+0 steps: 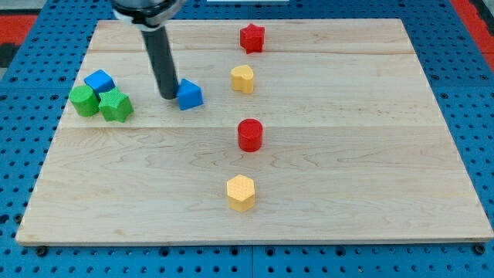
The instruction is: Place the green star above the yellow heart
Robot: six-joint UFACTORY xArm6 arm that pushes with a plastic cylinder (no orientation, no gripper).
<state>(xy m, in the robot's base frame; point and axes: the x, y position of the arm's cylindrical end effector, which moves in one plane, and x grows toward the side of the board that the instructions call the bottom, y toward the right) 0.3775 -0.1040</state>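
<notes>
The green star [116, 105] lies at the view's left of the wooden board [347, 154], touching a green round block [84, 101] on its left and a blue cube [99, 81] above it. The yellow heart [242, 79] lies near the top middle, just below a red star [252, 38]. My tip [168, 96] rests on the board right beside the left side of a blue triangular block [189, 94]. It stands to the right of the green star and to the left of the yellow heart.
A red cylinder [250, 135] lies in the middle of the board and a yellow hexagon [241, 192] lies below it. The board sits on a blue perforated table [23, 154].
</notes>
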